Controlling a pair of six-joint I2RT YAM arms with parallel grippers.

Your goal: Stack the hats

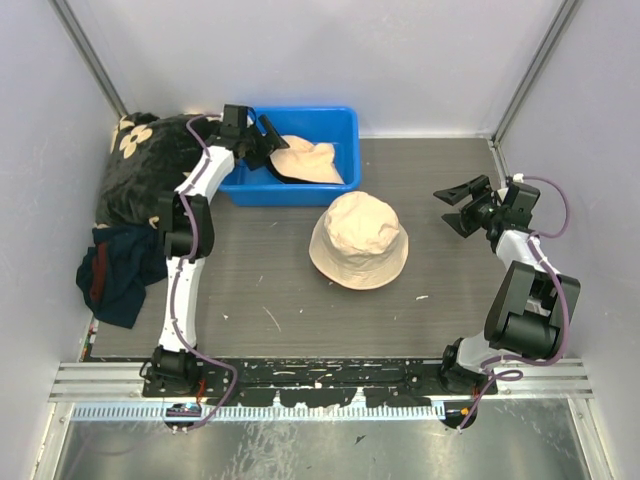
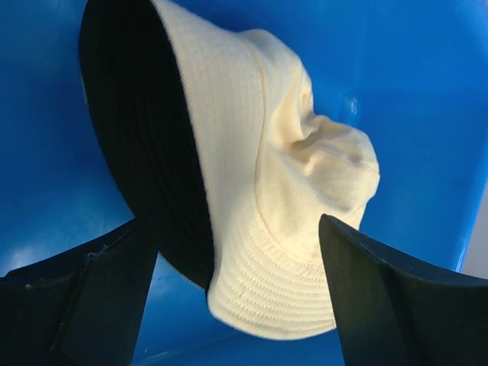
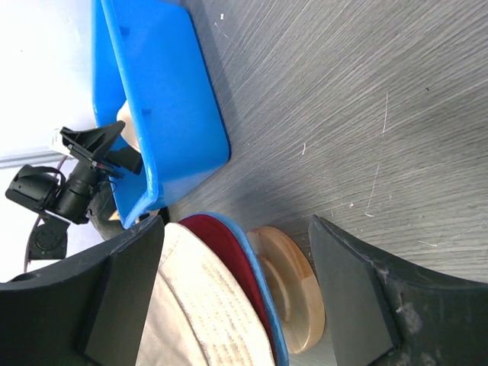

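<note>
Left gripper (image 1: 262, 140) is at the upper middle of the top view, over the blue bin (image 1: 300, 112). Its jaws are spread wide and hold nothing. In the left wrist view the loose cream hat (image 2: 282, 191) lies on its side in the bin, dark lining facing the left of the frame and crown to the right. The brim falls between the two fingers, but contact cannot be confirmed. Judgement: the wide opening is set to straddle the folded brim before closing. This looks like the last hat to go on. The stack (image 1: 358, 240) sits at the centre of the table (image 1: 270, 300), just below the bin, with the top cream hat (image 1: 358, 232) crown up. In the right wrist view the dark red hat (image 3: 225, 248) shows as a brim beneath it. The light blue hat (image 3: 271, 316) shows under that as a thin edge only. A tan disc (image 3: 293, 293) lies under the stack. Right gripper (image 1: 455, 208) hovers at the right of the frame, jaws wide, empty and facing the stack, near it but not touching. It is likely parked to keep the drop zone free. Obstructions: the bin's near wall stands between the loose hat and the stack, so the lift must clear that rim. Black blanket (image 1: 150, 165) and navy cloth (image 1: 118, 268) lie at the left edge, beside the left arm and well apart from the stack.
</note>
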